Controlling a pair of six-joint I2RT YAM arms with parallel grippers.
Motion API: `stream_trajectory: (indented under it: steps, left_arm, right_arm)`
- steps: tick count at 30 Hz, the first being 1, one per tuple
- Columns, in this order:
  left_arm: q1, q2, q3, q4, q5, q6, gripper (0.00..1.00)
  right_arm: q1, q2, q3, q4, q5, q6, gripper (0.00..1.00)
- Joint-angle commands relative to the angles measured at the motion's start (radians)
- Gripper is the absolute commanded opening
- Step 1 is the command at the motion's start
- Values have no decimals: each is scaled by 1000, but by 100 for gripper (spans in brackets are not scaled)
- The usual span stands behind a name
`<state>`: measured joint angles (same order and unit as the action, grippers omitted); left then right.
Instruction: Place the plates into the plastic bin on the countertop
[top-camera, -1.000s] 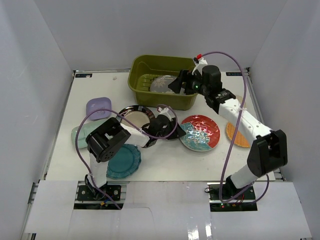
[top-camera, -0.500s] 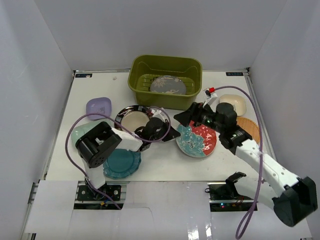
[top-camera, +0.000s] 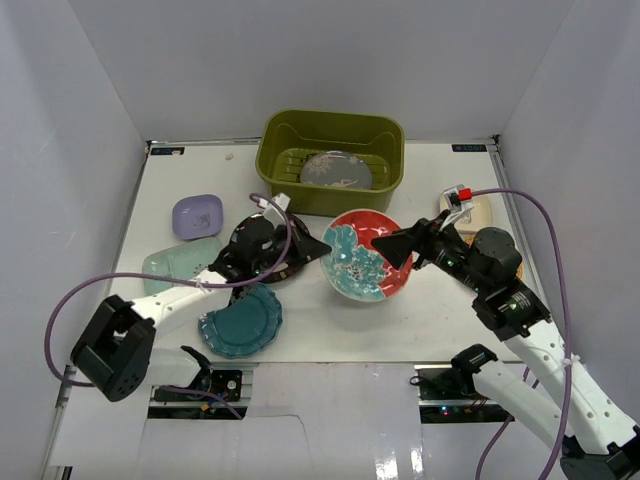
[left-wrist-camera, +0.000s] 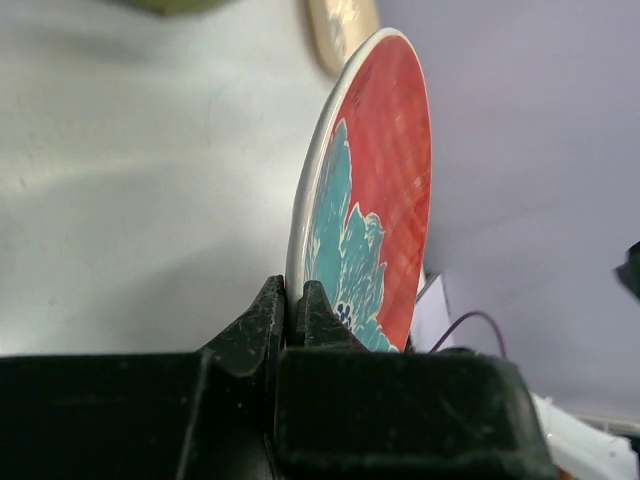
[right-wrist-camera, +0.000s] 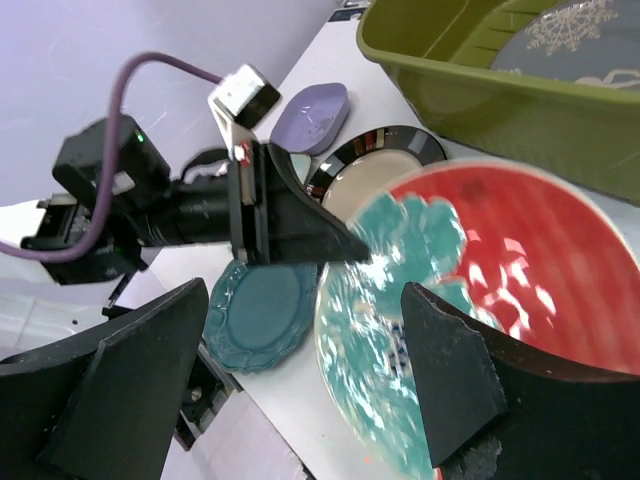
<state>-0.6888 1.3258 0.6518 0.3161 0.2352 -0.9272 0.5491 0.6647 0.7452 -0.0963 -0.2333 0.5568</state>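
Over the white countertop (top-camera: 440, 320), left fingers (left-wrist-camera: 268, 315) pinch the red-teal plate (top-camera: 365, 255); right fingers (right-wrist-camera: 150, 370) spread wide near it.

Lit brightly and evenly from overhead; soft shadows only. Glare spots and blur on red-teal plate (right-wrist-camera: 500, 265) just ahead of right gripper (right-wrist-camera: 305, 292).

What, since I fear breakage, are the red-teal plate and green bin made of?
The red-teal plate looks like glazed ceramic: glossy highlights, pale thick rim; melamine possible. The green bin looks like moulded plastic: uniform colour, rounded corners, slotted floor.
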Motion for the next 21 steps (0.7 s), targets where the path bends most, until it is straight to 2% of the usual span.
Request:
stream_trajectory:
  steps: [1,4,8,10,13,14,17,21]
  left_arm:
    - [74,-151,92,109,102,-64,0]
    - [118,-168,181,36,104,-33,0]
    - [193,-105,321,-37,105,14,0]
    - [224,-65,400,-54,119,21,0]
    - [285,31,507,-64,161,8,0]
    - [314,86,537,-71,165,7,0]
    - [345,214,670,-109,176,16,0]
    - [374,363,818,-149,164,33,0]
  right_arm:
    - [-6,-42,86,-49,8,-28,83]
    - [-5,-80,91,-52,46,-21,80]
    - [-6,-65,97,-62,86,-34,75]
    - [-6,-44,98,-63,109,-55,80]
    - [-5,10,126,-57,166,-64,95]
    - [-6,38,138,-57,169,-70,97]
    - [-8,75,172,-36,116,-72,96]
    - [-6,78,138,1,83,-57,92]
